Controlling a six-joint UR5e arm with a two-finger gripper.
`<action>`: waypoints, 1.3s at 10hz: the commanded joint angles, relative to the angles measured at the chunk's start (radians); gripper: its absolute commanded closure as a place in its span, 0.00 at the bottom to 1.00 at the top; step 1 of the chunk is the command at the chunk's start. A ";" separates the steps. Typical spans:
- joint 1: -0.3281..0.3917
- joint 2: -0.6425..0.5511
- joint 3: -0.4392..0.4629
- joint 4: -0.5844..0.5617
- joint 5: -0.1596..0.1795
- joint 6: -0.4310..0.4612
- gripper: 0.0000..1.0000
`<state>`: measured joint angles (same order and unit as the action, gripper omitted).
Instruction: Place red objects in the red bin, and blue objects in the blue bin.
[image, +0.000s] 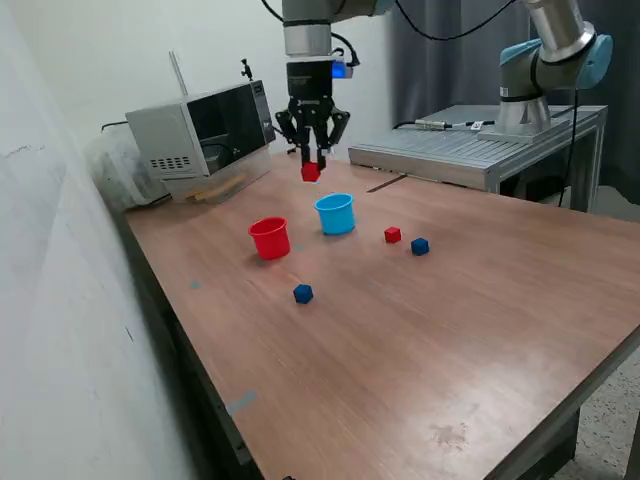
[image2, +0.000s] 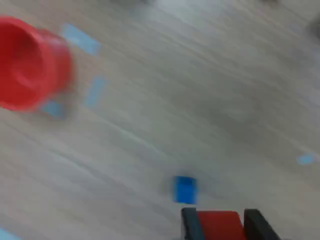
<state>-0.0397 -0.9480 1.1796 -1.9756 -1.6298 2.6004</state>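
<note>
Red cube (image: 311, 172), small and solid, hangs pinched in the gripper (image: 311, 170) above the wooden worktop (image: 420, 330), in front of the cups in the exterior view. Below sit a red cup (image: 270, 238) and a sky-blue cup (image: 335, 213), near each other. Another red cube (image: 392, 235) and a dark blue cube (image: 420, 246) lie just beside each other; a second blue cube (image: 303, 293) lies apart.

Wrist view, blurred: the held red cube (image2: 219, 225) sits between dark fingers (image2: 189, 224), a blue cube (image2: 185, 189) and the red cup (image2: 30, 62) below.

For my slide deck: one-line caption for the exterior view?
Gripper holds a small red cube in the air in front of the red plastic cup and light blue plastic cup.
</note>
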 joint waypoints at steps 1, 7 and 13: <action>-0.156 -0.046 -0.027 0.000 0.007 0.001 1.00; -0.266 0.116 -0.167 0.055 0.010 0.013 1.00; -0.232 0.224 -0.138 0.078 0.010 0.012 1.00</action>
<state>-0.2755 -0.7472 1.0375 -1.8958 -1.6194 2.6135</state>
